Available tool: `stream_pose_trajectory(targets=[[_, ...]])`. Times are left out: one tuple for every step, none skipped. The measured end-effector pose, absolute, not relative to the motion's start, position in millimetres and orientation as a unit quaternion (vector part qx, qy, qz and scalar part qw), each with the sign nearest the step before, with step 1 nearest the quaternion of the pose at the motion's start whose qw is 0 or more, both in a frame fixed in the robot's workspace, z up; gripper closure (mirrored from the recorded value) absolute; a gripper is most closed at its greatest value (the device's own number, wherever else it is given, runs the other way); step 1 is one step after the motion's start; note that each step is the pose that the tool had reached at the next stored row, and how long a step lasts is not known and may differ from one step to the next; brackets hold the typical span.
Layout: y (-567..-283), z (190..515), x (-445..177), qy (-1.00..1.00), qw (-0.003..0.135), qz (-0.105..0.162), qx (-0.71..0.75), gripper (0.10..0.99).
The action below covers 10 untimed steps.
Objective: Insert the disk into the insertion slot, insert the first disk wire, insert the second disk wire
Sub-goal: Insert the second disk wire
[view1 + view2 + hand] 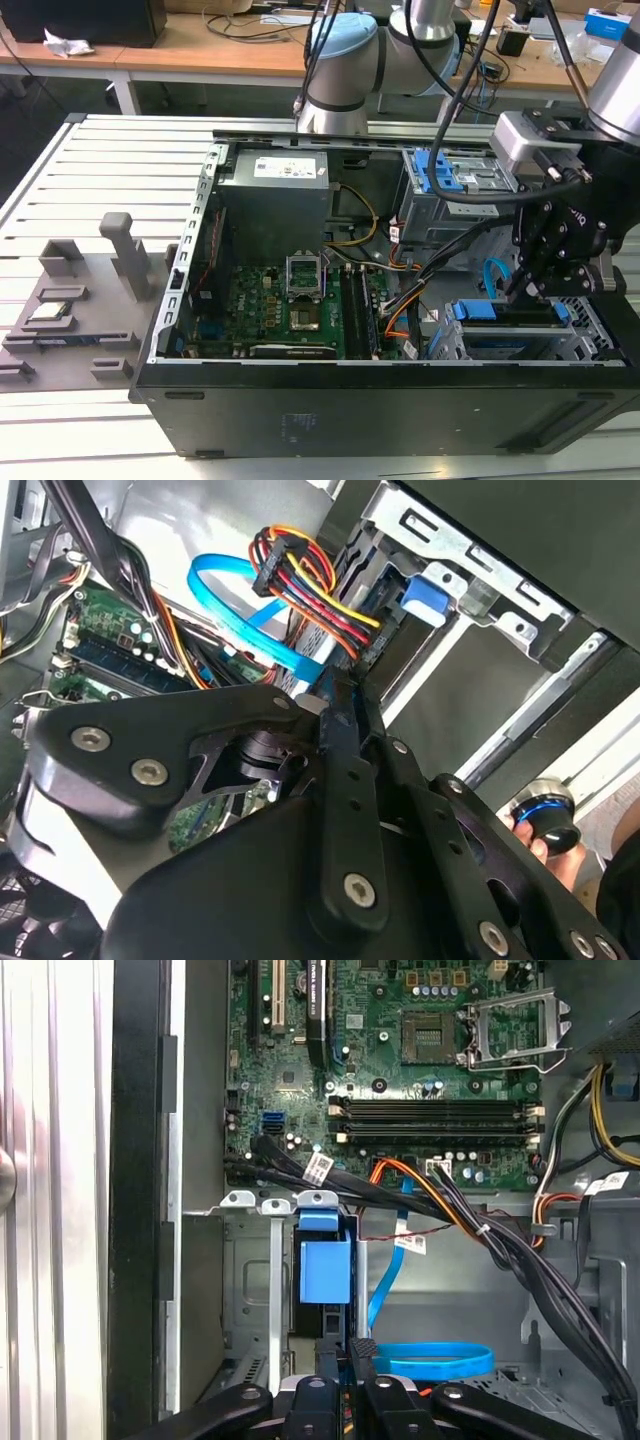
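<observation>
The disk [505, 318], marked by its bright blue carrier bracket, is sitting inside the insertion slot [580, 345], the perforated grey metal cage at the lower right of the exterior view, in the near corner of the open computer case [400, 410]. In the first wrist view the blue bracket end [325, 1265] is showing in the lower centre of the frame, seated between the cage's grey metal rails.

The pincer [527, 285] is hanging directly over the disk's end at the right of the exterior view, its black linkage pointing down into the case. In the second wrist view the pincer [340, 695] is reaching into the middle of the frame with its fingers pressed together at the end of a flat blue cable, beyond which a bundle of red, yellow and black wires [310, 595] is arching toward the upper centre. The flat blue cable [235, 610] is looping just beside that bundle; the same blue cable [435, 1360] is lying curled at the lower centre-right of the first wrist view.

The green motherboard [290, 310] is filling the case floor at the centre of the exterior view. The case is resting on a slatted grey table [120, 160].
</observation>
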State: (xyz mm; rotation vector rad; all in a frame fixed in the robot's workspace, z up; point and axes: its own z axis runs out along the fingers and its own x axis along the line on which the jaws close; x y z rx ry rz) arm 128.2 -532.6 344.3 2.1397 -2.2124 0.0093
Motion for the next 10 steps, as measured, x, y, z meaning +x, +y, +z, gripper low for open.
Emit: stream_pose_trajectory(targets=[[-532.6, 343.8, 128.2, -0.718, 0.032, 0.003, 0.695, 0.925], [-532.6, 343.2, 128.3, -0.718, 0.032, 0.003, 0.695, 0.925], [-532.6, 342.1, 128.3, -0.718, 0.032, 0.003, 0.695, 0.925], [-532.6, 341.4, 128.4, -0.718, 0.032, 0.003, 0.695, 0.925], [-532.6, 340.9, 128.4, -0.718, 0.032, 0.003, 0.695, 0.925], [-532.6, 340.1, 128.4, -0.718, 0.032, 0.003, 0.695, 0.925], [-532.6, 338.9, 128.3, -0.718, 0.032, 0.003, 0.695, 0.925], [-532.6, 338.8, 128.3, -0.718, 0.032, 0.003, 0.695, 0.925], [-532.6, 338.8, 128.4, -0.718, 0.032, 0.003, 0.695, 0.925], [-532.6, 338.7, 128.4, -0.718, 0.032, 0.004, 0.695, 0.925]])
